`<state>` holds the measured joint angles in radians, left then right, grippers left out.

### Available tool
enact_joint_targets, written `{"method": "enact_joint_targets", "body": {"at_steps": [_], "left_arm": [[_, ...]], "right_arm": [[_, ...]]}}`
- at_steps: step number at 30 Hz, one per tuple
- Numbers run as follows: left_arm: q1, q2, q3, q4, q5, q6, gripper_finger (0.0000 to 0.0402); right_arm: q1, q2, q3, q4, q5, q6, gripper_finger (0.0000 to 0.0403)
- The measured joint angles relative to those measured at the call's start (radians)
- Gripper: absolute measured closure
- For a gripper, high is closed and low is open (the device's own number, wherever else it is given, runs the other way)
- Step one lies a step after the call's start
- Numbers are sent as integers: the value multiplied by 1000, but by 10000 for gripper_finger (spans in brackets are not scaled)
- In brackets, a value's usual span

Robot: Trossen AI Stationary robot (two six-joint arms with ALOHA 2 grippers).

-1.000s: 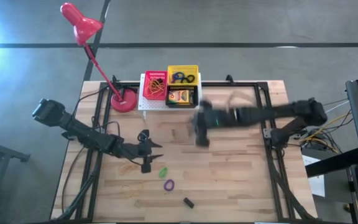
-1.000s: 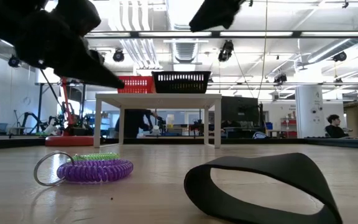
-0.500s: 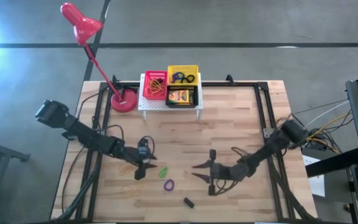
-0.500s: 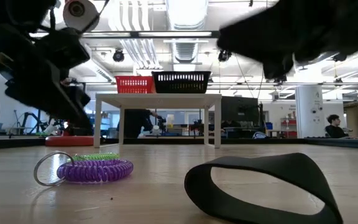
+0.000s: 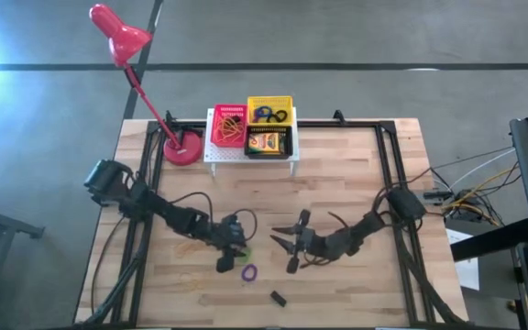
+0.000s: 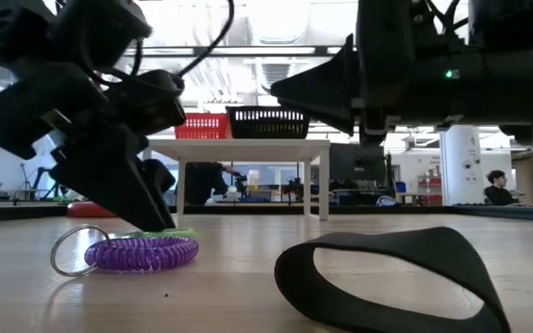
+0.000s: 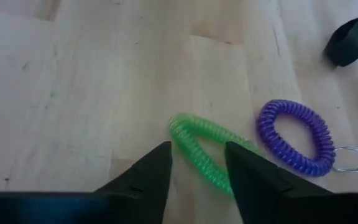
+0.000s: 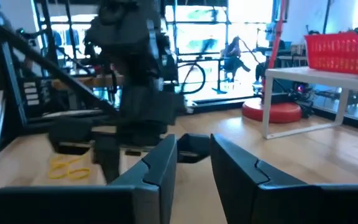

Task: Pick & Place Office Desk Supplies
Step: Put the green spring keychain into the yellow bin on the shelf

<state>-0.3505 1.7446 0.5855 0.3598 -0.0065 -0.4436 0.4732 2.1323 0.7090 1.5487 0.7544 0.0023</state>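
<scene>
Half the green loop (image 7: 205, 149) hides behind the left hand (image 7: 197, 174).

Robotics lab or workshop: exposed ceiling ducts (image 6: 280, 74), strip lighting, distant workbenches (image 6: 26, 199), and a seated person (image 6: 496, 188).

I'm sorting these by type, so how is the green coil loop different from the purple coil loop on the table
The green coil loop is squeezed into a narrow, stretched oval; the purple coil loop is a rounder, wider ring. The purple one carries a metal key ring at one end; none shows on the green. The left gripper straddles the green one; the purple lies free. Both are spiral plastic loops lying flat.
</scene>
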Motion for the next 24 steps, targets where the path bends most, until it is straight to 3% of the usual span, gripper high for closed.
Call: {"method": "enact_joint_targets", "body": {"at_steps": [3,9,12,17,24], "left_arm": [[16,-3,2,-12,14,21,276],[54,-16,3,-65,26,77,384],[72,-29,3,-80,-14,106,388],[89,-96,21,-120,-179,229,389],[66,-210,56,-101,-310,414,390]], "right_arm": [[7,-12,1,-30,-6,-19,314],[13,-14,-1,-101,-29,-12,322],[13,-14,-2,-167,-29,19,325],[11,-13,-3,-222,-29,101,322],[-26,-36,-3,-240,-40,288,294]]}}
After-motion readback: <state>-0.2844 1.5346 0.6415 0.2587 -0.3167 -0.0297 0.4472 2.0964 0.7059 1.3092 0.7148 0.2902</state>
